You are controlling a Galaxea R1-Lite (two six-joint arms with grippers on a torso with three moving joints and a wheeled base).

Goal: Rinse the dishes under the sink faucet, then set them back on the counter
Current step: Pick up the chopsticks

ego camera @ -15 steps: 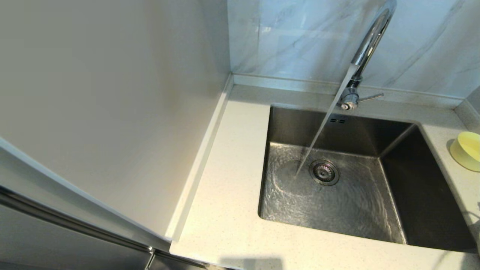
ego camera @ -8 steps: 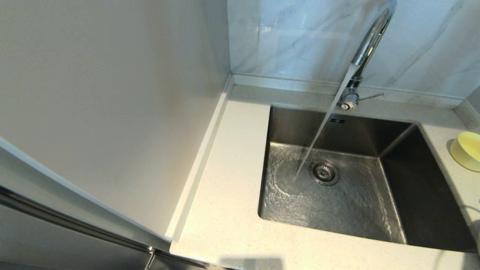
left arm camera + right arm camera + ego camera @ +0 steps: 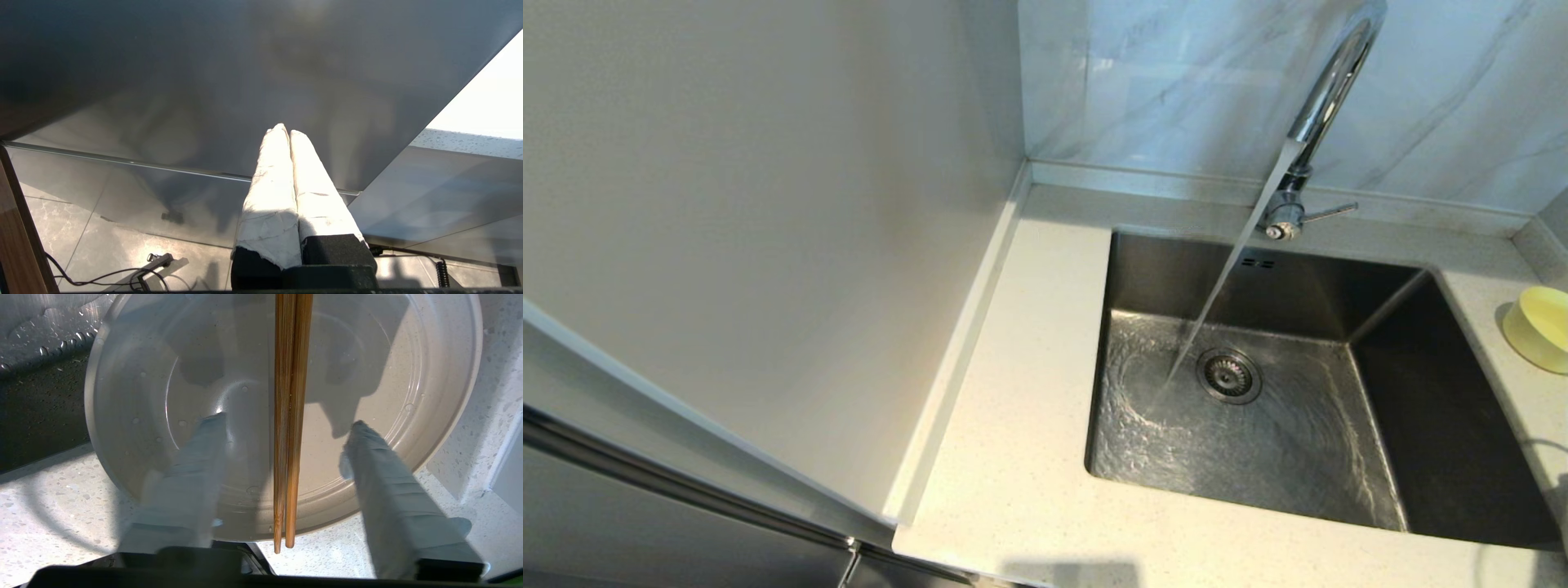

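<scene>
I can read no text, label, brand, number or sign anywhere. The worktop (image 3: 1013,457) in front of me is plain speckled stone, the faucet (image 3: 1319,106) is bare chrome, and the yellow bowl (image 3: 1539,327) carries no print. Below my right hand (image 3: 286,435), the plate (image 3: 408,375) and the chopsticks (image 3: 290,416) lying across it are unmarked. My left hand (image 3: 286,130) faces only a blank grey panel (image 3: 204,81).

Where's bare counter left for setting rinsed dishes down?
The widest free patch is the counter between the white side panel and the sink, plus the front strip. The right side is crowded: the bowl sits there, and the plate with chopsticks lies under the open right gripper.
</scene>
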